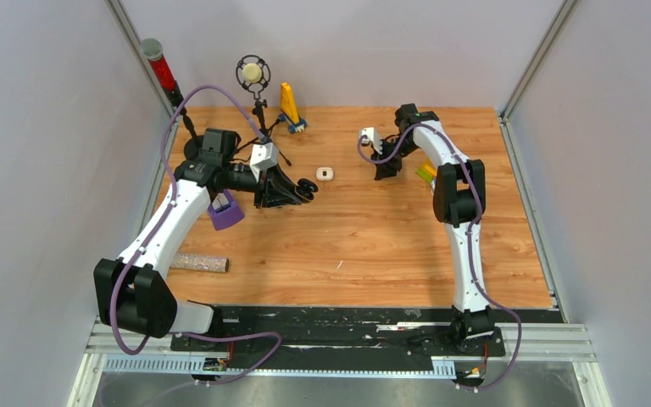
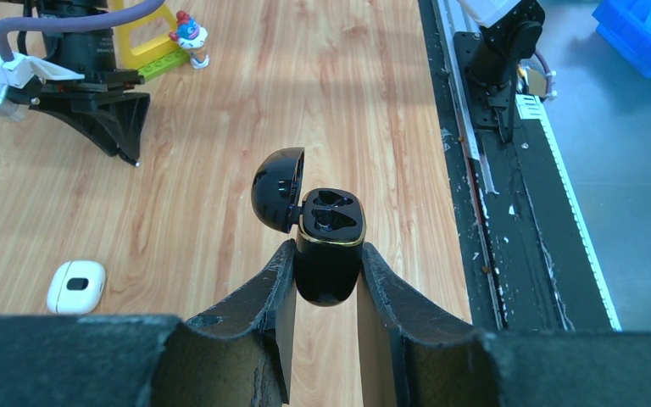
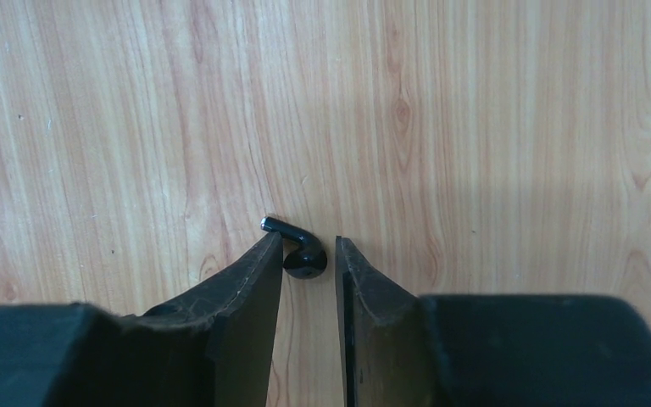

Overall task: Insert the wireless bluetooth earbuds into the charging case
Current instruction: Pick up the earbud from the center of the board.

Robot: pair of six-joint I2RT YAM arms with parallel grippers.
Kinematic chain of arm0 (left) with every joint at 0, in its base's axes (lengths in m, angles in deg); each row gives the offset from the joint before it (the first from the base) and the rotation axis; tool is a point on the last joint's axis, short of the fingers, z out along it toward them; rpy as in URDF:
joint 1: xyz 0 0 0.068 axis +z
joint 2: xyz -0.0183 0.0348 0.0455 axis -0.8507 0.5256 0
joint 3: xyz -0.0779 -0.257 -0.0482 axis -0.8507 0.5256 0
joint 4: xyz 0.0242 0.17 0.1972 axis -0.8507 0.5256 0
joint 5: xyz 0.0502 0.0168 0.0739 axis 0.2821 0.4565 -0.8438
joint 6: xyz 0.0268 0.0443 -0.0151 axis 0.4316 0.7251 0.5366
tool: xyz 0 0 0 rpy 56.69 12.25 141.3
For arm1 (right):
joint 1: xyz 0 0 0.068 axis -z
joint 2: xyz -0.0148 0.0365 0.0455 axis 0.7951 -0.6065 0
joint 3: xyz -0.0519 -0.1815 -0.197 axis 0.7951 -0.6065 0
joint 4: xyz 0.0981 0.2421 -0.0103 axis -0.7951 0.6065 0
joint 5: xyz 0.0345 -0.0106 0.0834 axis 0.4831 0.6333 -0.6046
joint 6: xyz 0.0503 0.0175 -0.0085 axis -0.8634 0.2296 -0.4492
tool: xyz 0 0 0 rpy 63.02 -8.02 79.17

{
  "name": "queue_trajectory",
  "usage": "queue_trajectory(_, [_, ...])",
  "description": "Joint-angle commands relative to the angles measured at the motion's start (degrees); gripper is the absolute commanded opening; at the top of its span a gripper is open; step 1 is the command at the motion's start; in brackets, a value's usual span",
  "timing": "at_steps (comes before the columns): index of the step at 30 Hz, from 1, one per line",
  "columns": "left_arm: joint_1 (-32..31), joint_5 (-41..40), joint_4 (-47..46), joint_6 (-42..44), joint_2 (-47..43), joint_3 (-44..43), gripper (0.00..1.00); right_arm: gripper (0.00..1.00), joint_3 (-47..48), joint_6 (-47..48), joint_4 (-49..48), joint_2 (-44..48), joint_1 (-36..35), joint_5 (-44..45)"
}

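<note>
Now, left side: my left gripper (image 2: pixel 326 275) is clamped tight on the flanks of a glossy black charging case (image 2: pixel 331 222) with a gold rim, held up off the table.
Case lid: hinged open to one side. Both wells look dark, and I cannot tell whether anything sits in them.
Right side: my right gripper (image 3: pixel 308 250) is down at the light wood-grain table (image 3: pixel 492 127), jaws only narrowly apart and not clamped on anything.
Earbud: a tiny black stemmed plastic earbud (image 3: pixel 303 257) lies flat on the wood between those two fingers. One finger is against its stem side, or nearly so, and a sliver of bare wood shows at the other.
Second case: a small white pebble-shaped case (image 2: pixel 76 287) rests on the table between the two arms, apart from both.
Overhead: both arms reach into the far half of the table, well apart from each other.
</note>
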Motion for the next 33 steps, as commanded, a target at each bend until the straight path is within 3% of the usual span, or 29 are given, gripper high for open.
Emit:
queue_trajectory(1, [-0.2, 1.3, 0.2, 1.0, -0.4, -2.1, 0.0, 0.3, -0.5, 0.9, -1.8, 1.5, -0.8, -0.2])
queue_trajectory(5, [-0.2, 1.3, 0.2, 1.0, -0.4, -2.2, 0.0, 0.27, -0.9, 0.8, -1.7, 1.7, -0.7, 0.7])
queue_trajectory(12, [-0.2, 1.5, 0.2, 0.9, -0.4, -2.3, 0.0, 0.38, -1.4, 0.8, -1.8, 3.6, -0.6, 1.4])
queue_trajectory(23, [-0.2, 1.5, 0.2, 0.8, -0.7, -2.2, 0.0, 0.33, -0.6, 0.8, -2.4, 2.3, 0.3, 3.3])
queue_trajectory(33, [-0.2, 1.5, 0.2, 0.8, -0.6, -2.2, 0.0, 0.37, -2.2, 2.4, -2.5, 3.0, 0.8, 3.8])
